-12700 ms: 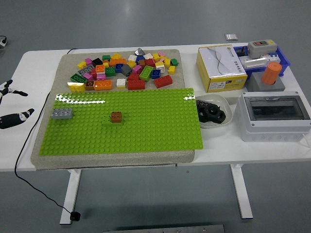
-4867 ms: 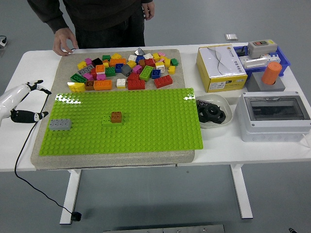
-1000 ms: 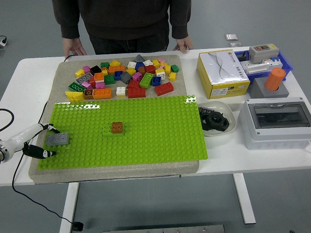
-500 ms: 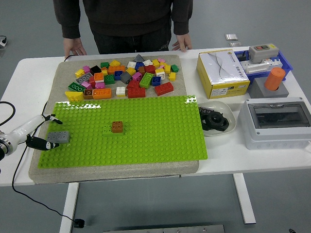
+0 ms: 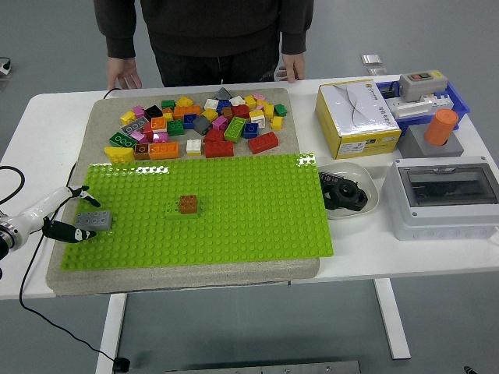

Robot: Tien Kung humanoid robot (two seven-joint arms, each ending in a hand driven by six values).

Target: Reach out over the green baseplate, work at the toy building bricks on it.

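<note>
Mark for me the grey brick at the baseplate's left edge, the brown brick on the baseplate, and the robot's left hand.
grey rectangular toy brick (image 5: 93, 220), head view, its studded top face.
brown square toy brick (image 5: 187, 203), head view, its top face.
robot's left hand (image 5: 61, 216), head view, middle of the hand, between the upper and lower fingers beside the grey brick.

A person in a dark top (image 5: 210, 23) stands at the far side of the white table (image 5: 47, 109), both hands resting on its far edge. On the table's right part sit a yellow box (image 5: 356, 117), a blue tray (image 5: 452, 97), an orange cylinder (image 5: 441, 127) on a grey block, a white bowl (image 5: 366, 187) holding black parts, and a white enclosure with a clear lid (image 5: 444, 199). A black cable (image 5: 31, 288) hangs off the left side.
</note>
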